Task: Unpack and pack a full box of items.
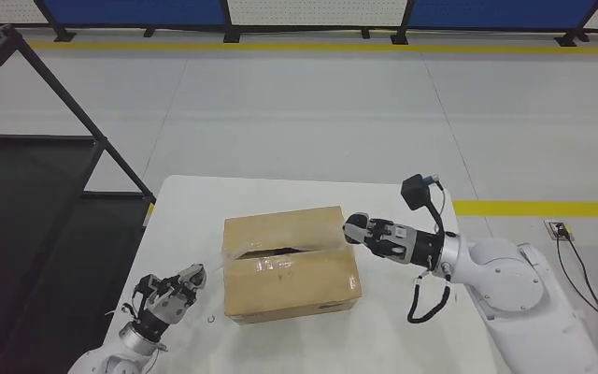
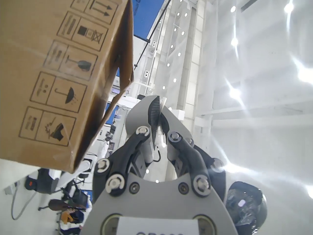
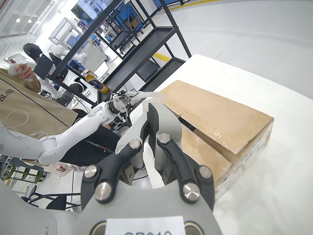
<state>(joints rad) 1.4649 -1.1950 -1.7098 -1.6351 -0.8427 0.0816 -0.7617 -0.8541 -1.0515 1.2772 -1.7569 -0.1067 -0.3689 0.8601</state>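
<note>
**Taped cardboard box at mid-worktop, a hand at either end**

The white worktop (image 1: 187, 196) carries one cardboard box (image 1: 290, 271) at its middle, long side running left to right. The box's two top flaps lie down but do not meet; a dark gap shows between them, and clear tape glints along the seam and over the right end (image 3: 220, 118). The left end wall bears a column of printed handling symbols (image 2: 61, 74).

The right hand (image 1: 350, 229) sits at the box's far right corner, held above the far flap and clear of it. Seen from its wrist, its fingers are pressed together (image 3: 152, 113); whether they pinch anything, I cannot tell.

The left hand (image 1: 192, 278) hangs over the near left part of the worktop, just beside the box's left end and apart from it. Its fingers are clamped together (image 2: 159, 113) on a thin clear strip (image 2: 162, 101), which in the right wrist view runs from that hand (image 3: 132, 96) toward the box's left corner (image 3: 154, 95).

A small ring-like scrap (image 1: 213, 323) lies on the worktop near the box's near left corner.
</note>
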